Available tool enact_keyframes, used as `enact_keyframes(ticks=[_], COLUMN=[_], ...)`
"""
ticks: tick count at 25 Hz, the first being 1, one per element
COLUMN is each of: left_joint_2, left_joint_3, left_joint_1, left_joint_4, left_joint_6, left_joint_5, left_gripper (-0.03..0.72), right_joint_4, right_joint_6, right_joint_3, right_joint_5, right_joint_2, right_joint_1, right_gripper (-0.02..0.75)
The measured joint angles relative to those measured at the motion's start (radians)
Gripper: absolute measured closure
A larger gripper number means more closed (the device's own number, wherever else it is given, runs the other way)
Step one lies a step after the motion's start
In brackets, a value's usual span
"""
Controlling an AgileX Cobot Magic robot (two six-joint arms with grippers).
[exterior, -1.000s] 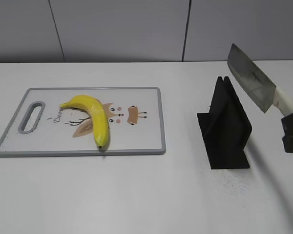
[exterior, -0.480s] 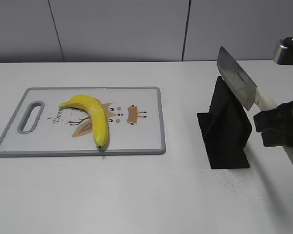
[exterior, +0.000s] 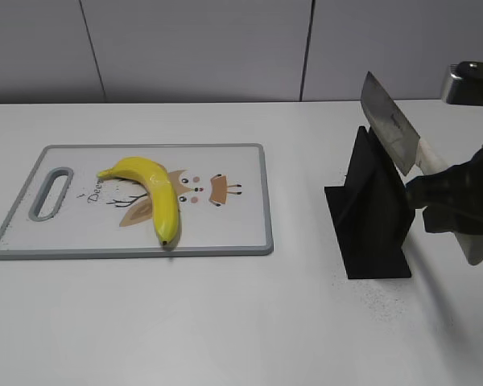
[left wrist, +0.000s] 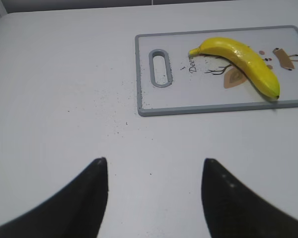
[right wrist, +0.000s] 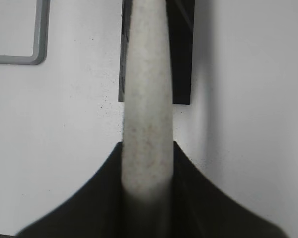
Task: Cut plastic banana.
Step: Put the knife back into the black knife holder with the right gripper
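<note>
A yellow plastic banana (exterior: 153, 193) lies on a white cutting board (exterior: 241, 229) with a grey rim at the left of the table; both also show in the left wrist view, the banana (left wrist: 241, 62) on the board (left wrist: 198, 101). My right gripper (exterior: 451, 205) is shut on the white handle of a cleaver knife (exterior: 390, 129), held tilted above the black knife stand (exterior: 374, 217). The right wrist view shows the handle (right wrist: 146, 99) between the jaws (right wrist: 146, 163). My left gripper (left wrist: 154, 166) is open and empty above bare table, left of the board.
The black knife stand (right wrist: 181, 44) sits on the white table right of the board. A grey wall panel runs behind the table. The board has a handle slot (exterior: 52, 193) at its left end.
My right gripper with the knife has moved in from the right edge toward the stand, and the blade has come closer over the stand's top. The banana and board have not moved.
</note>
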Motion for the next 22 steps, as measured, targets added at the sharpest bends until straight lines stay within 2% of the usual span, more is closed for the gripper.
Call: enact_keyframes(ticks=[18, 20, 22], left_joint_2=[0.000, 0.000, 0.000], left_joint_3=[0.000, 0.000, 0.000], left_joint_1=[0.000, 0.000, 0.000], left_joint_4=[0.000, 0.000, 0.000], left_joint_6=[-0.001, -0.001, -0.001], left_joint_5=[0.000, 0.000, 0.000], left_gripper=[0.108, 0.108, 0.108], right_joint_4=[0.035, 0.040, 0.041], right_joint_6=[0.001, 0.001, 0.001], right_joint_3=[0.000, -0.001, -0.007], right_joint_5=[0.008, 0.008, 0.009], right_joint_2=[0.100, 0.100, 0.100], right_joint_1=[0.000, 0.000, 0.000], right_gripper=[0.570, 0.478, 0.316])
